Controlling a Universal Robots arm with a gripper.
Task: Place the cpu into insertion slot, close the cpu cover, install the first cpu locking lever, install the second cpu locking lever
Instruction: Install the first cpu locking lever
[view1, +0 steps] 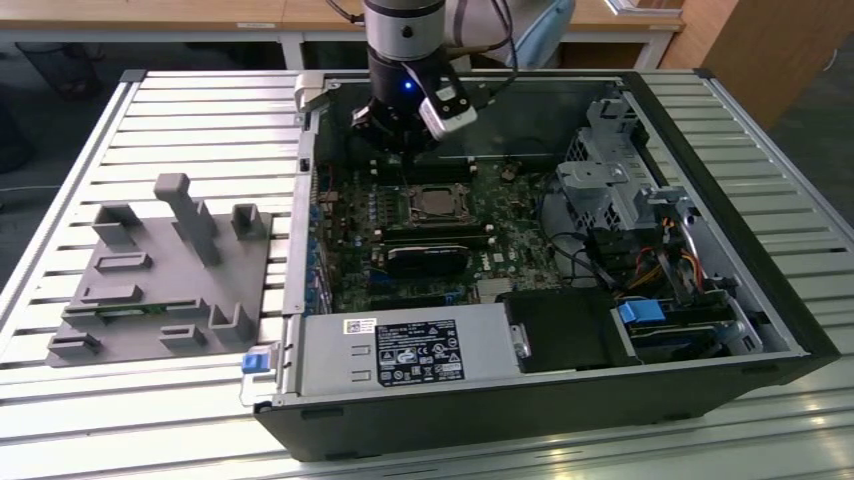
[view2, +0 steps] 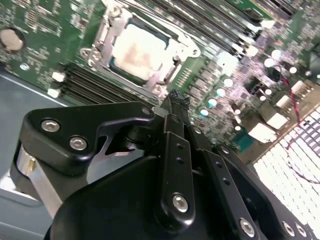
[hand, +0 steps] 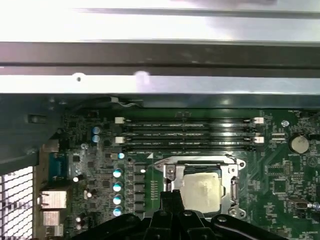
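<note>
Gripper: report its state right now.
Gripper: closed, holding nothing that shows, tips just beside the cpu.

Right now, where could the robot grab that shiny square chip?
Probably nowhere good yet. The cpu lies flat, and the cpu cover frames its edges, so only its top shows through the window. With the cover lifted, pinching two opposite edges from straight above looks best, because the chip is thin and flat with no handle.

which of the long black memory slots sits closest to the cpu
The memory slot at the row's end, right beside the cpu cover around the cpu; the other slots lie beyond it, toward the case wall.
</note>
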